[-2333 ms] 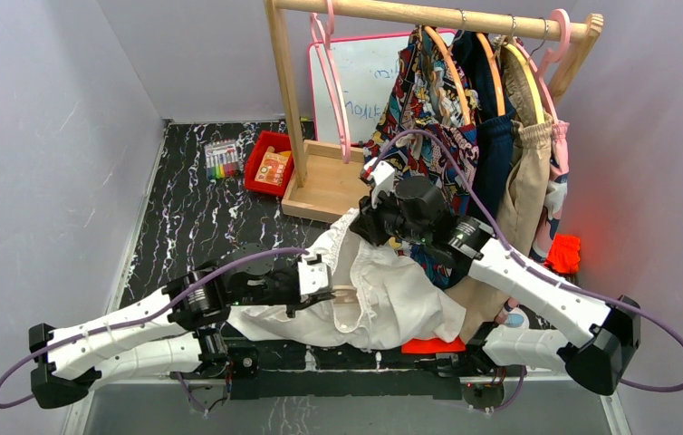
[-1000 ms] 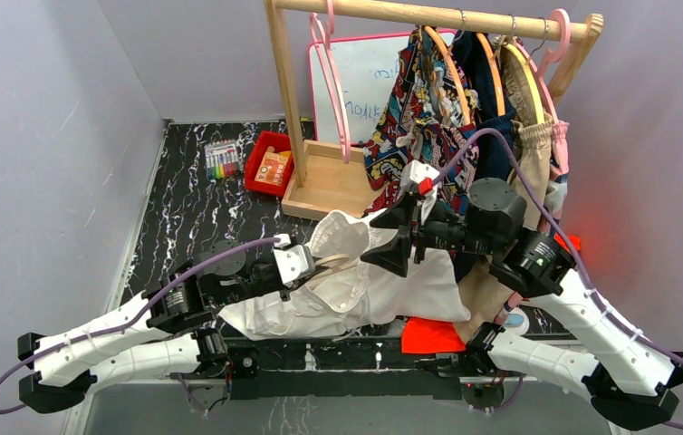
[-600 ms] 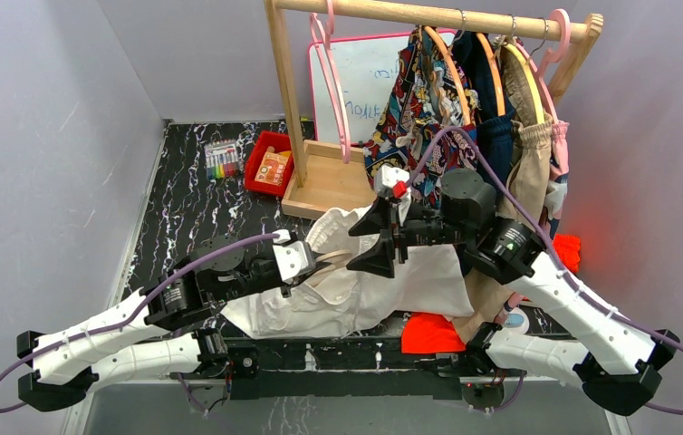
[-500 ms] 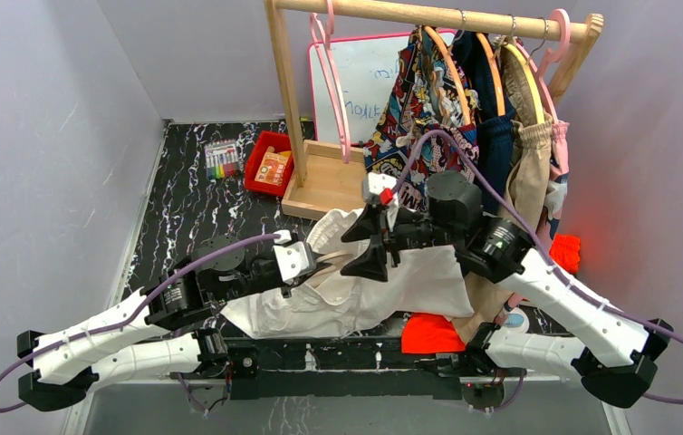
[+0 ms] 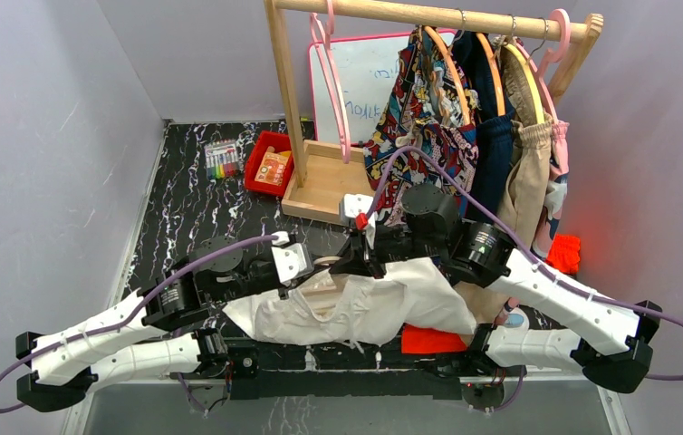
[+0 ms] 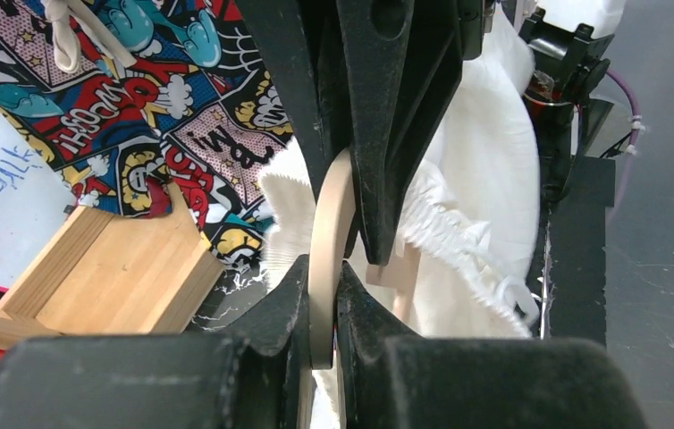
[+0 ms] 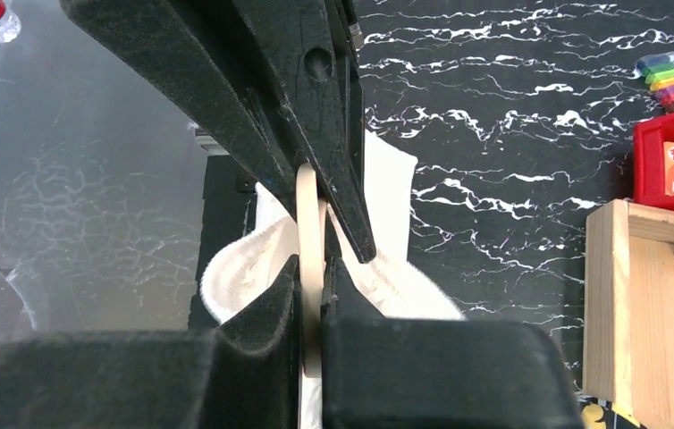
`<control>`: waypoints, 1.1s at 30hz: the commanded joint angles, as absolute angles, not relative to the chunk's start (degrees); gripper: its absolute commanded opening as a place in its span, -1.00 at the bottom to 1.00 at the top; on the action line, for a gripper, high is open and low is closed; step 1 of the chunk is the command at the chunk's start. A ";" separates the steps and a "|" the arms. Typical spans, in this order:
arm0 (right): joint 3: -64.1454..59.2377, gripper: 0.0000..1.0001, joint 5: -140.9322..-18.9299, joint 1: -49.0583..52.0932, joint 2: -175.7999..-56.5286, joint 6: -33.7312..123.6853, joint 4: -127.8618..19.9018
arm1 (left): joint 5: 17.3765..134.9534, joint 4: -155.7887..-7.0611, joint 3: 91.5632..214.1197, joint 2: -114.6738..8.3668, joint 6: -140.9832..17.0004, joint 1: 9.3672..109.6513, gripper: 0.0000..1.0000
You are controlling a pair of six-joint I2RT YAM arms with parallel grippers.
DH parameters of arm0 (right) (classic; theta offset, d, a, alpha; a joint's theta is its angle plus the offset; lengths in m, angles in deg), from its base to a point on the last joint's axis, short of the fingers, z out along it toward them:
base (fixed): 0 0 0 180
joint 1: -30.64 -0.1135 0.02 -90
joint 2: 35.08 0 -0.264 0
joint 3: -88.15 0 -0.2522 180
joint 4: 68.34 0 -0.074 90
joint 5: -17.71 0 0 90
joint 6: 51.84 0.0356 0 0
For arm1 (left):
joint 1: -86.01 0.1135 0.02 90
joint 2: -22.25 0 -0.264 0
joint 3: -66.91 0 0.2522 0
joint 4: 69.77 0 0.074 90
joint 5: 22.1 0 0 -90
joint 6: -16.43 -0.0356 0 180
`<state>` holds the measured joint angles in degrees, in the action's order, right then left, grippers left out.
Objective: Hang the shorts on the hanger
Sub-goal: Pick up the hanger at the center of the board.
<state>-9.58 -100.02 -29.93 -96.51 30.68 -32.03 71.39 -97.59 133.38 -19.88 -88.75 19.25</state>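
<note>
Black marbled table (image 5: 184, 208), white shorts (image 5: 356, 308), cream hanger (image 6: 329, 223).

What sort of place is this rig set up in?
Probably a lab test booth staged as a child's clothes corner: plain grey walls box in a black white-veined tabletop, with a wooden clothes rail of hung garments and a pink-framed whiteboard.

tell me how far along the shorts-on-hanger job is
Done: the hanger appears threaded into the gathered waist of the shorts. In hand: the left gripper and right gripper both clamp the hanger. Left: the cloth lies bunched, so it probably needs spreading evenly along the hanger.
</note>
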 commanded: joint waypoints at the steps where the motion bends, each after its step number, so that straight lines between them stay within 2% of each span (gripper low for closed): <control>1: -9.04 -1.00 -91.92 -29.82 -94.87 33.00 -37.87 | 67.48 -94.55 135.79 -17.44 -88.89 18.94 -0.98; 2: -9.23 -1.00 -89.87 -29.82 -94.39 33.25 -38.67 | 66.44 -94.60 135.78 -16.83 -88.65 18.95 -0.78; 3: -9.45 -1.00 -88.41 -29.88 -93.75 33.39 -39.52 | 65.43 -94.60 135.86 -16.28 -88.54 18.94 -0.37; 4: -9.63 -1.00 -86.93 -29.85 -93.20 33.65 -40.46 | 64.44 -94.60 135.99 -15.73 -88.45 18.97 -0.07; 6: -10.11 -1.00 -84.19 -29.91 -91.90 33.84 -42.31 | 62.53 -94.25 136.41 -14.35 -88.02 18.95 0.30; 9: -10.24 -1.00 -81.11 -29.91 -90.34 33.34 -43.72 | 58.98 -93.54 137.53 -11.92 -87.55 18.90 0.56; 12: -9.83 -1.00 -79.17 -29.91 -89.47 32.13 -43.01 | 54.57 -92.19 138.19 -9.34 -86.03 18.96 0.71; 14: -10.55 -1.00 -76.42 -29.87 -88.50 31.67 -42.64 | 50.33 -91.18 138.15 -7.78 -83.50 18.96 0.93; 20: -15.40 -1.00 -71.96 -29.91 -84.90 32.84 -45.48 | 41.66 -94.32 136.21 -6.69 -66.53 18.95 0.97; 24: -16.01 -1.00 -70.74 -29.87 -84.87 33.40 -46.36 | 35.47 -98.85 134.80 -10.48 -50.64 18.94 0.97; 29: -16.36 -1.00 -69.89 -29.91 -85.13 33.73 -47.83 | 38.55 -100.31 134.72 -18.30 -35.64 18.95 0.97; 33: -16.42 -1.00 -69.17 -29.91 -85.56 33.69 -49.39 | 42.04 -99.25 136.73 -23.89 -31.34 18.95 0.97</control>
<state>-16.99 -71.03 -29.95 -85.96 33.43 -41.12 40.11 -99.32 134.76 -20.51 -41.54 19.14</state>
